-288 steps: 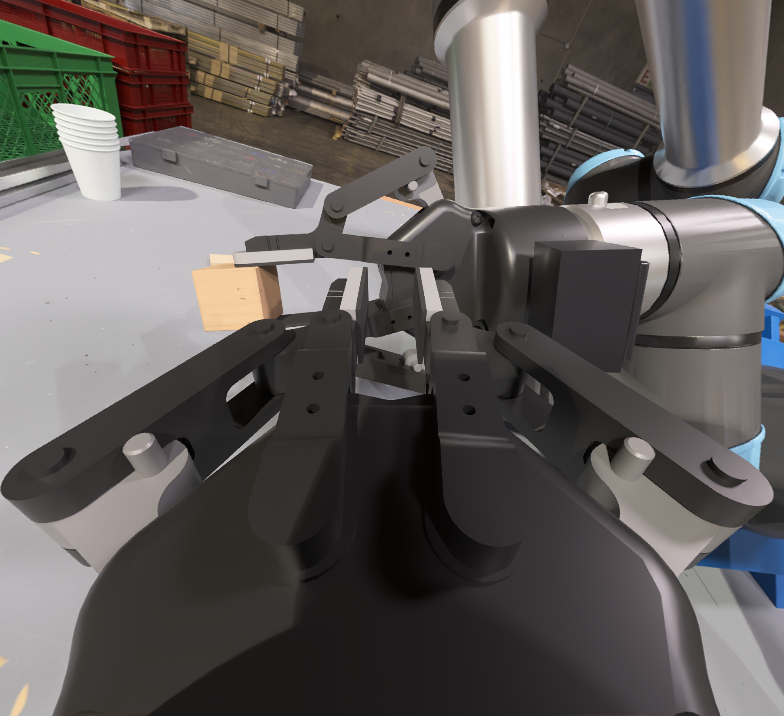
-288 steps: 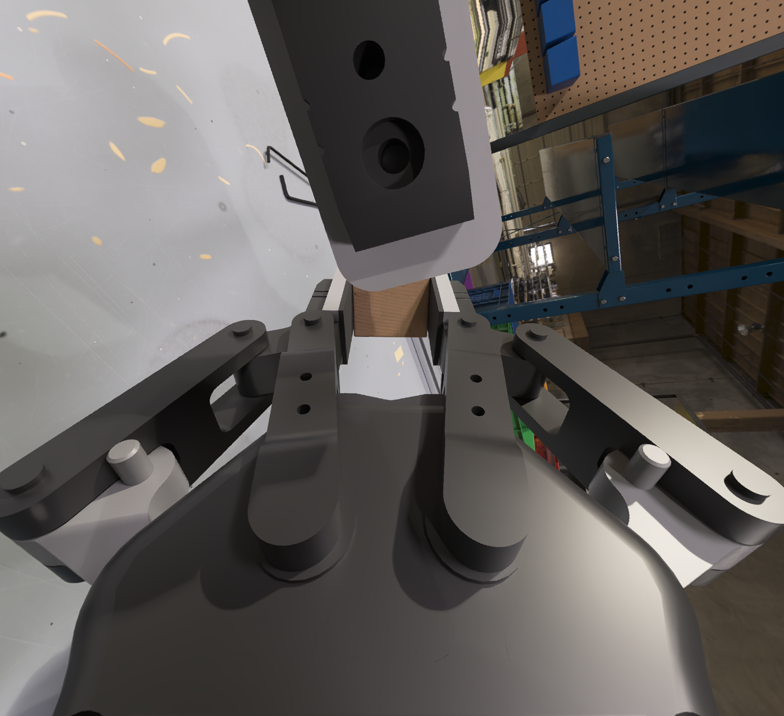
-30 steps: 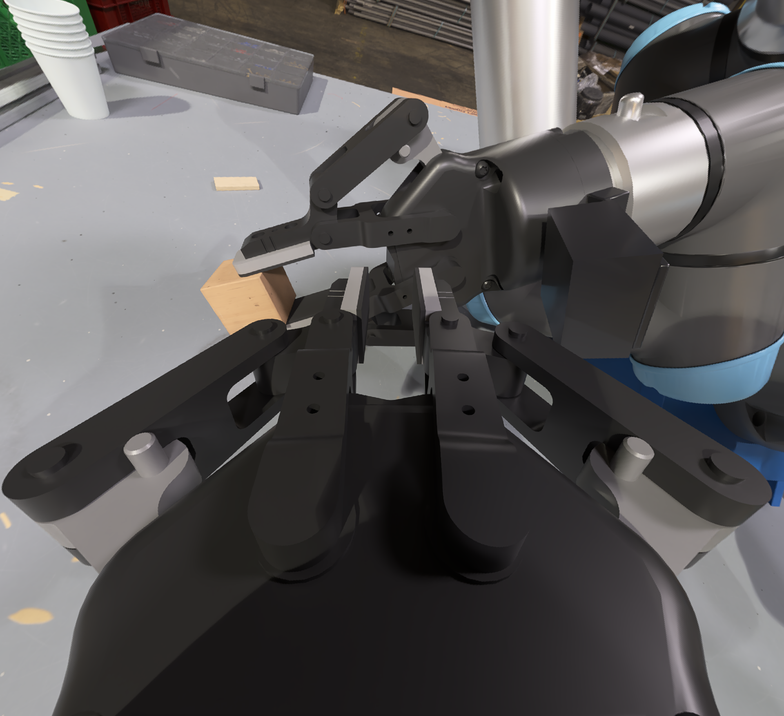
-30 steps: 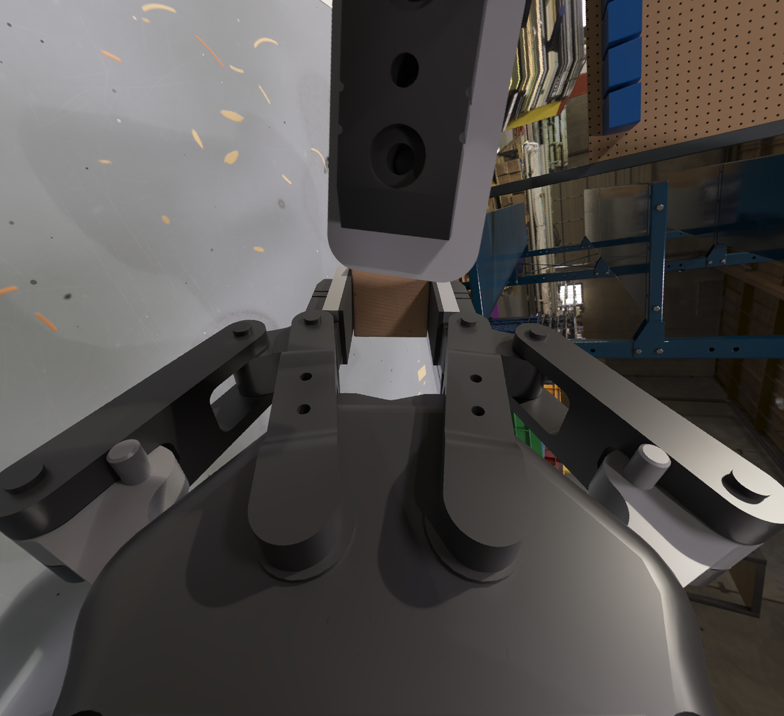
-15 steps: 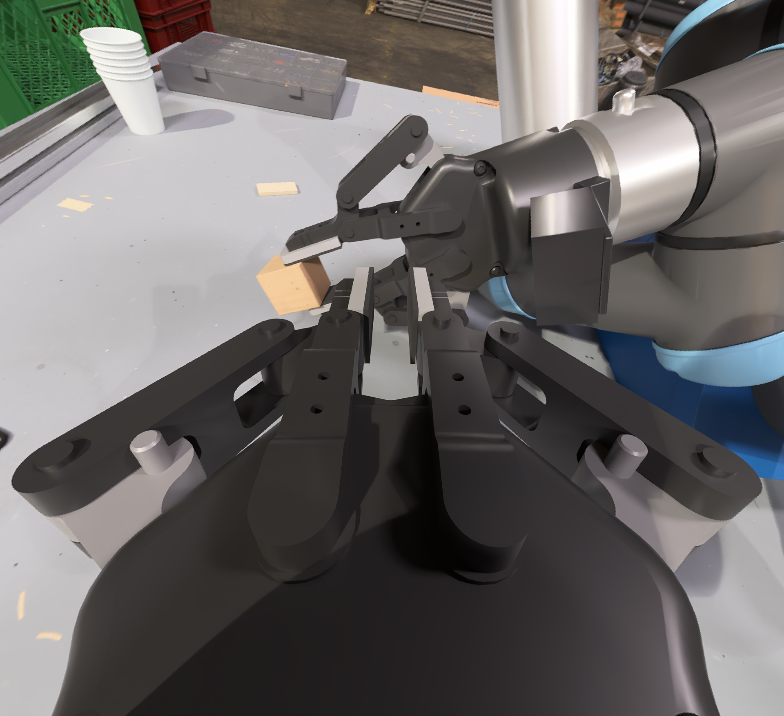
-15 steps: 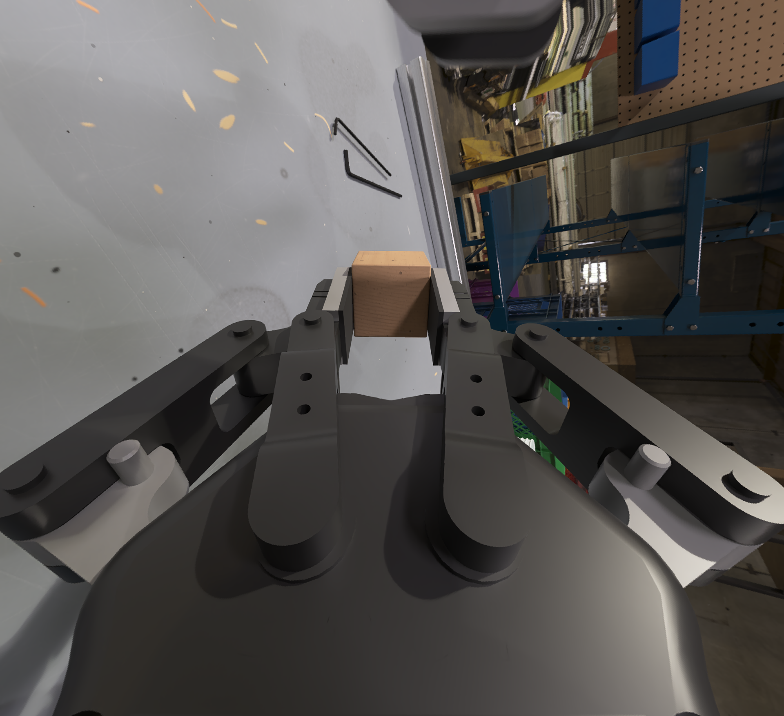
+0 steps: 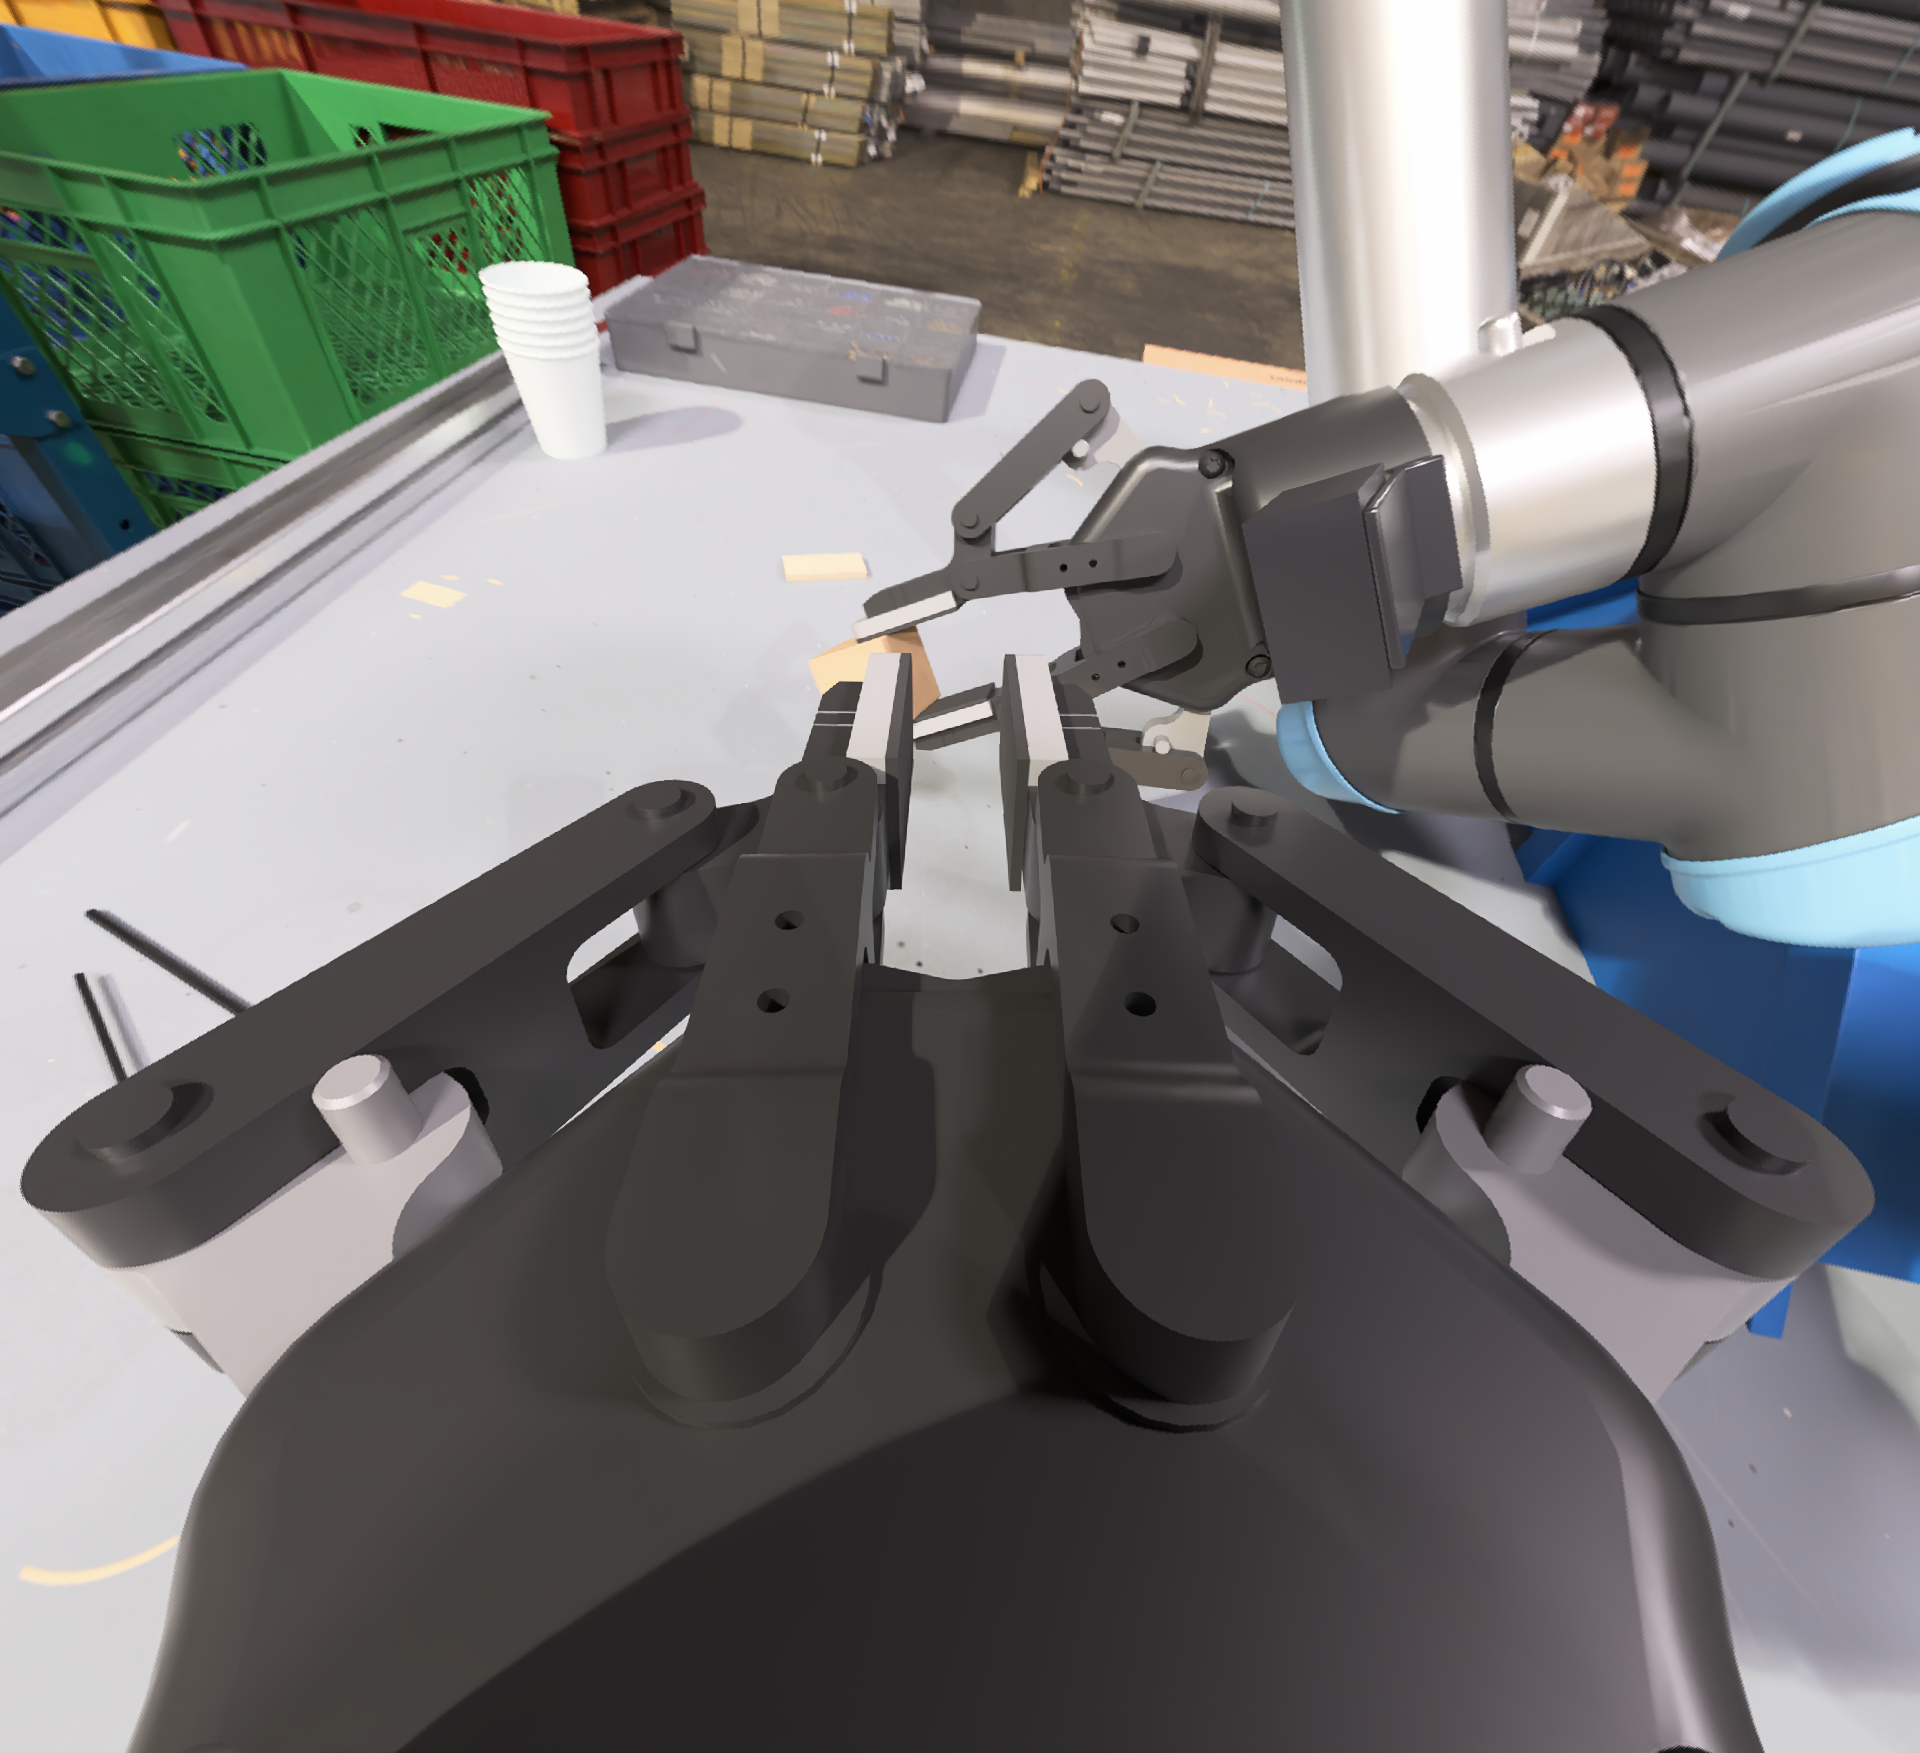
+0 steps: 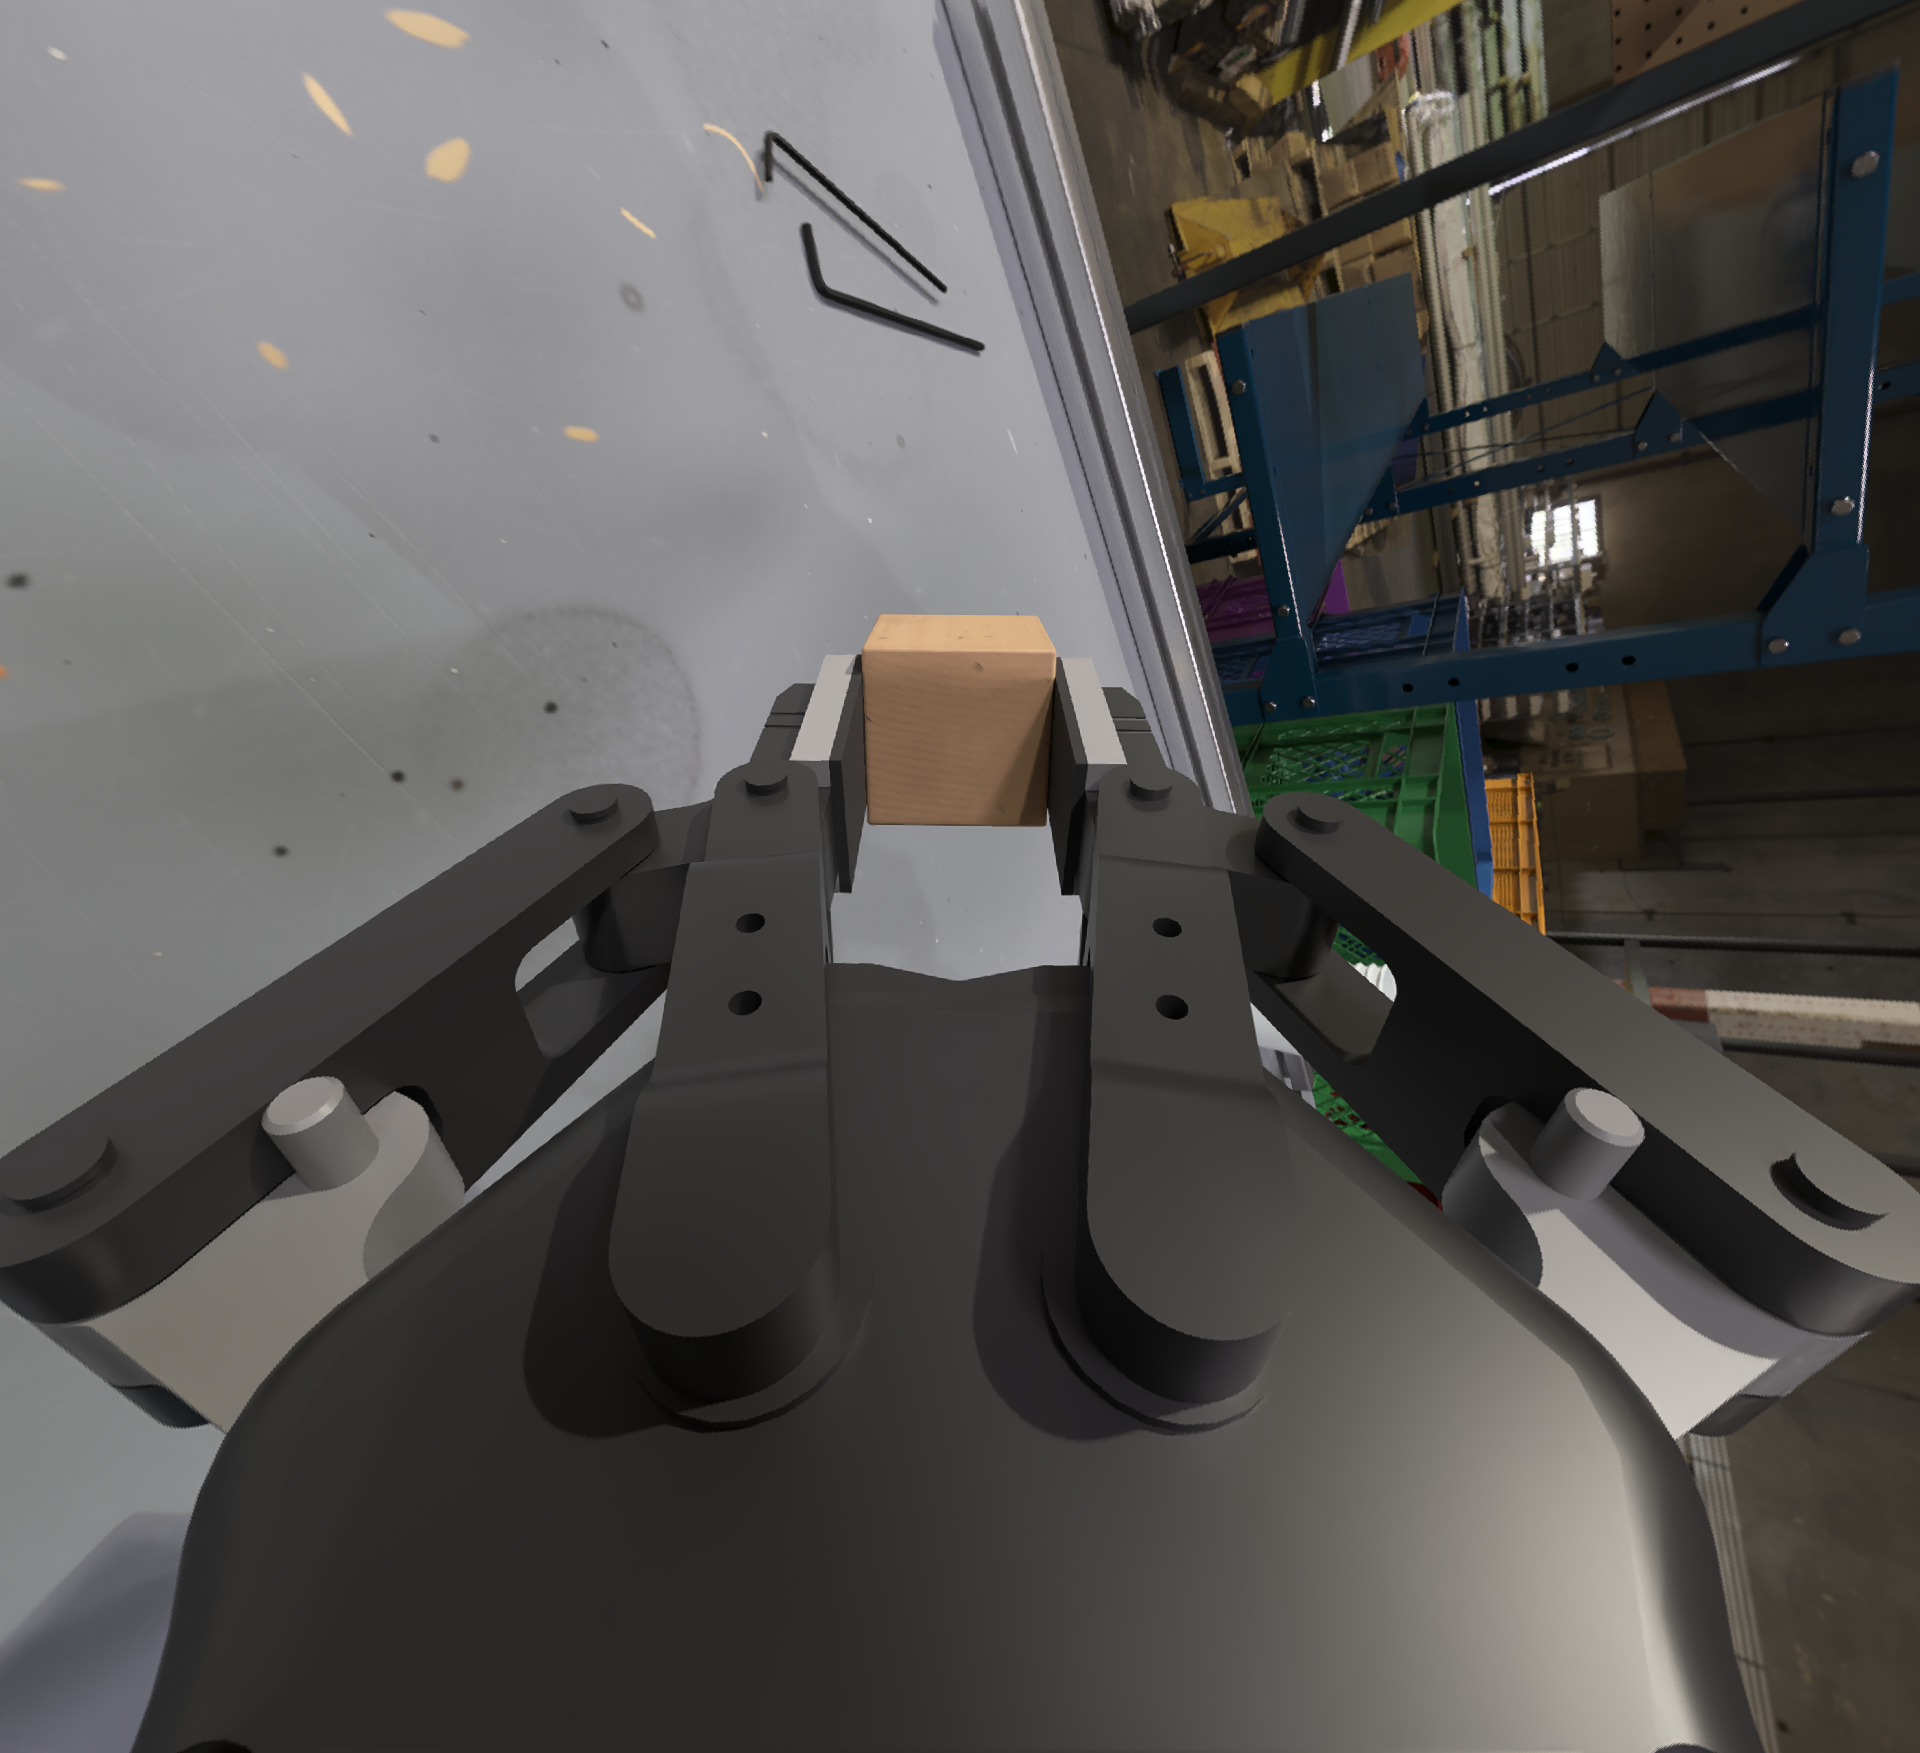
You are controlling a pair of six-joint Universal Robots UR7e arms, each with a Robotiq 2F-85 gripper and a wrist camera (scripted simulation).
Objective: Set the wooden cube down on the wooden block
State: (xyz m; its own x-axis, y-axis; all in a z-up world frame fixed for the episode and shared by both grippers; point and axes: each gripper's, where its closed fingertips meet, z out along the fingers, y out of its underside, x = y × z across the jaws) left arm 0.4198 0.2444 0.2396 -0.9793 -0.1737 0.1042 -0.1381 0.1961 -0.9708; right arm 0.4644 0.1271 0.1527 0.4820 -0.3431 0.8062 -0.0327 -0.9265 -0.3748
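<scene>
The wooden cube (image 8: pixel 956 727) is light tan and sits clamped between the pads of my right gripper (image 8: pixel 956 711), above the grey table. In the left wrist view the cube (image 7: pixel 840 664) shows partly behind my left finger, held by the right gripper (image 7: pixel 925 664), which reaches in from the right. A flat wooden block (image 7: pixel 824 567) lies on the table just beyond the cube. My left gripper (image 7: pixel 956 716) is empty, its jaws a narrow gap apart, and it is well short of the cube. The block is not in the right wrist view.
A stack of white cups (image 7: pixel 551 363), a grey case (image 7: pixel 795 342) and green (image 7: pixel 260 249) and red crates stand at the far left. A metal rail (image 7: pixel 260 540) edges the table. Black hex keys (image 8: pixel 883 269) lie near the rail. The right arm's blue base (image 7: pixel 1860 924) stands at the right.
My left gripper has drawn back from the right gripper and the cube, so its finger no longer fills the right wrist view. The right gripper still holds the cube.
</scene>
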